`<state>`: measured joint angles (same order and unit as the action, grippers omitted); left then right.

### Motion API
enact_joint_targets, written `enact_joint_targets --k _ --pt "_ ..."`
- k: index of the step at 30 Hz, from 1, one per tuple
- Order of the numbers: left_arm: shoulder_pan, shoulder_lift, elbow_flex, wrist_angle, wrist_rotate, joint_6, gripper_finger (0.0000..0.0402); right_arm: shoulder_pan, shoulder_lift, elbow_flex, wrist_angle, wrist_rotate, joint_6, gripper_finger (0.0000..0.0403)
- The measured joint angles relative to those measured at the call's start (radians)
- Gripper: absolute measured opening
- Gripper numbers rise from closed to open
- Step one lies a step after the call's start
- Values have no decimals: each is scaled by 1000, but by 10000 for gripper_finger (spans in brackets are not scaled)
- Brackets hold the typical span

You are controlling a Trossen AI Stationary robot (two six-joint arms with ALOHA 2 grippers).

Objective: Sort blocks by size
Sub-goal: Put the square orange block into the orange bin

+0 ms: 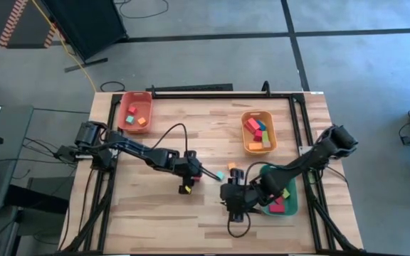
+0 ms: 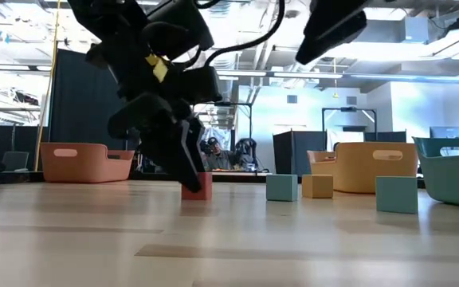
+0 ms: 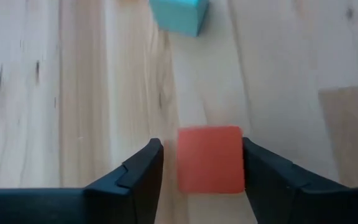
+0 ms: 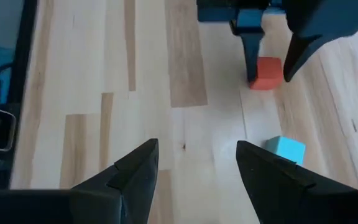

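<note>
A red block [image 3: 210,158] rests flat on the wooden table [image 1: 155,213], near its middle. My left gripper [image 3: 202,168] is open and lowered over it, one finger on each side; the right wrist view shows the same red block [image 4: 267,73] between those fingers. A teal block [image 1: 220,175] and an orange block [image 1: 231,167] lie just to the right of it. My right gripper [image 4: 194,174] hangs open above bare table near the teal block [image 4: 286,149], with nothing between its fingers. My left gripper's fingers slant down from the table's left, one on each side of the red block. One finger [image 3: 260,171] stands right against the block's side [image 3: 240,158], and I cannot tell whether it touches. The other finger [image 3: 143,174] is a small gap away. The block sits on the table.
A red-orange tray [image 1: 135,112] with small blocks stands at the far left. An orange tray [image 1: 258,131] with several blocks is at the far right. A green tray [image 1: 290,203] with blocks sits under my right arm. Another teal block [image 2: 397,194] lies near it.
</note>
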<state>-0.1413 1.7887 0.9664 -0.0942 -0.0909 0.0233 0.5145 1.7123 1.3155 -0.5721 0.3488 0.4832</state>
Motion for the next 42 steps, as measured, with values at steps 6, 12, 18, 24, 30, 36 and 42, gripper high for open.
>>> enact_joint_targets --k 6,12,18,24,30,36,42 --pt "0 0 0 -24 0 15 141 25 -12 0 -3 44 7 255" --pt "0 -1 0 -25 0 39 127 37 -13 0 -3 82 8 255" --pt "24 -55 18 -157 -81 87 127 56 -13 0 -4 103 16 255" --pt "108 -211 34 -319 -244 150 127 80 -13 0 -5 122 18 255" --pt "305 -432 35 -471 -369 174 127 106 -13 0 -18 146 42 255" --pt "579 -609 29 -580 -375 185 127 147 -13 0 -47 177 74 255" --pt "822 -637 27 -648 -275 191 127 169 -13 0 -81 223 95 255"
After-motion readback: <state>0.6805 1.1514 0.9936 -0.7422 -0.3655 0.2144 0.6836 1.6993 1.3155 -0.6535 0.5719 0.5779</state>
